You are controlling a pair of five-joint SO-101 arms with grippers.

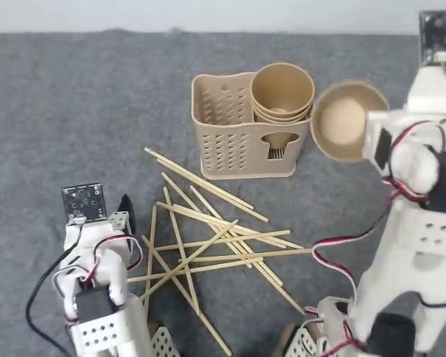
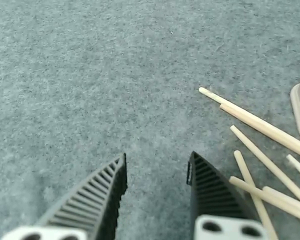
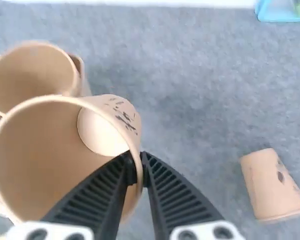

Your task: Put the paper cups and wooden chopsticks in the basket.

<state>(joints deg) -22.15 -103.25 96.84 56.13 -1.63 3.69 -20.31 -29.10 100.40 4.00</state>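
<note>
Right gripper (image 3: 135, 169) jaws clamped on paper cup (image 3: 45, 160) rim, cup at 3 o'clock of basket (image 1: 230, 145), left gripper (image 2: 156, 172) jaws apart, at 9 o'clock of scattered chopsticks (image 1: 208, 245)

One basket (image 1: 230, 149), about five cups (image 1: 346, 123), roughly twelve chopsticks (image 2: 262, 125)

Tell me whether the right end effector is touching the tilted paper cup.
Touching. The right wrist view shows the right end effector pinching the paper cup by its wall, one finger inside, one outside.
</note>
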